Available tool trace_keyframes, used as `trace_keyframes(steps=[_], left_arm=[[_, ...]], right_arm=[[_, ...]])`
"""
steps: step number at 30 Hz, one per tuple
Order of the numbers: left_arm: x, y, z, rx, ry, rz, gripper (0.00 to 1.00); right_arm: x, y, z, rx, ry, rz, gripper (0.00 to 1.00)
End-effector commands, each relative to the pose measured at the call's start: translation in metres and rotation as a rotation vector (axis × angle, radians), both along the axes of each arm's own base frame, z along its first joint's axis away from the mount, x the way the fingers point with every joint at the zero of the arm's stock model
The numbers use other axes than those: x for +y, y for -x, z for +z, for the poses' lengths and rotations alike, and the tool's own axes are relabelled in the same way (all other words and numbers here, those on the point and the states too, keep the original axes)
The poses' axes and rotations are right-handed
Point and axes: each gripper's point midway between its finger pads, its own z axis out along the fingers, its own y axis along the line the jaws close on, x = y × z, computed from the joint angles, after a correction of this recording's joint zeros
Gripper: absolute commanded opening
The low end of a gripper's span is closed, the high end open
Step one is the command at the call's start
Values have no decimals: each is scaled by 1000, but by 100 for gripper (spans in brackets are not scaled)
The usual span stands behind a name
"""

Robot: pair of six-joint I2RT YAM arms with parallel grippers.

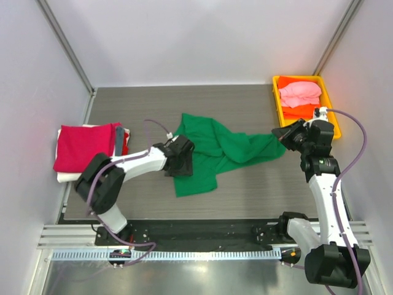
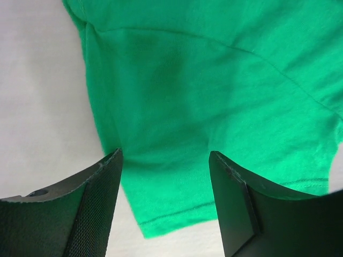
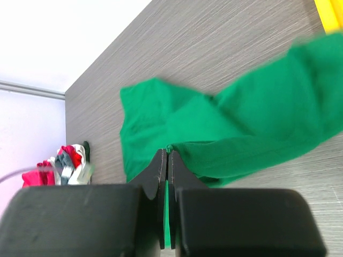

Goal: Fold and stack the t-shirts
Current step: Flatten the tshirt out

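The bright green t-shirt [image 1: 212, 147] lies crumpled across the middle of the table. My right gripper [image 1: 284, 134] is shut on its right end and holds that part stretched; the pinched cloth [image 3: 236, 128] shows between the closed jaws in the right wrist view. My left gripper [image 1: 178, 165] is open over the shirt's left lower part, with the hemmed corner [image 2: 177, 176] between its fingers. A stack of folded shirts with a crimson one [image 1: 83, 146] on top sits at the left edge. Pink [image 1: 299, 93] and orange [image 1: 302, 112] shirts lie in the yellow tray.
The yellow plastic tray [image 1: 277, 104] stands at the back right corner, just behind my right gripper. The folded stack also shows far left in the right wrist view [image 3: 64, 163]. Grey walls close in the table on three sides.
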Motion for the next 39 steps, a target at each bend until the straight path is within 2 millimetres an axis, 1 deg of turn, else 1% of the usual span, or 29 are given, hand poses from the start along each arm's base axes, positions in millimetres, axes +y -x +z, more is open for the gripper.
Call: trace_keyframes(steps=[1,3,4,5,6,7,9,10,11,12,13,14,15,16,17,18,20,21,23,24,28,29,31,33,34,37,38,39], left_arm=[[32,42,3,41,-29,24,67],[35,45,21,-1,17,42,69],[36,42,41,-62,58,52,71],[35,39,54,-97,83,49,73],[36,37,65,-122,95,49,73],[31,28,88,-175,132,46,74],[29,16,107,-225,145,30,74],[25,5,118,-250,155,36,73],[22,0,122,-253,166,28,72],[19,-14,132,-273,186,29,71],[17,-20,132,-266,197,28,69],[10,-27,122,-223,217,15,64],[13,-36,119,-210,226,31,62],[9,-46,122,-214,241,34,61],[7,-53,109,-186,232,38,59],[7,-64,111,-199,232,45,59],[6,-75,103,-196,221,44,59],[4,-84,94,-180,208,49,59],[4,-91,85,-168,189,40,58],[4,-96,76,-154,175,42,58],[3,-105,58,-140,191,55,57],[1,-110,57,-160,203,56,57],[-5,-110,50,-138,224,44,57],[-8,-115,49,-141,236,38,57],[-9,-116,42,-128,232,37,57],[-16,-118,36,-108,250,24,56],[-17,-116,30,-91,250,22,56],[-18,-116,28,-87,250,26,56]], right_arm=[[2,2,11,-55,12,19,1],[1,2,6,-44,18,19,1],[1,3,3,-36,20,18,1],[1,3,-1,-30,28,22,1],[1,3,-3,-26,29,24,1],[1,3,-6,-20,30,24,1],[1,5,-11,-8,31,28,1],[1,4,-12,-8,33,29,1],[2,5,-14,-1,31,30,1],[2,5,-13,-4,33,31,1],[1,5,-14,-4,36,32,1],[1,5,-13,-6,35,30,1],[1,5,-13,-6,36,31,1],[1,5,-12,-7,35,30,1],[1,4,-11,-9,35,31,1],[2,5,-11,-7,34,33,1],[2,4,-10,-8,37,34,1],[2,4,-10,-9,36,33,1],[1,4,-9,-8,39,33,1],[1,4,-9,-10,38,34,1],[1,4,-10,-5,38,33,1],[1,4,-11,-3,37,33,1],[1,4,-13,3,35,34,1],[2,4,-14,7,34,34,1],[1,4,-15,9,33,32,1],[1,4,-17,12,37,31,1],[1,5,-17,13,38,33,1],[1,4,-18,16,38,31,1]])
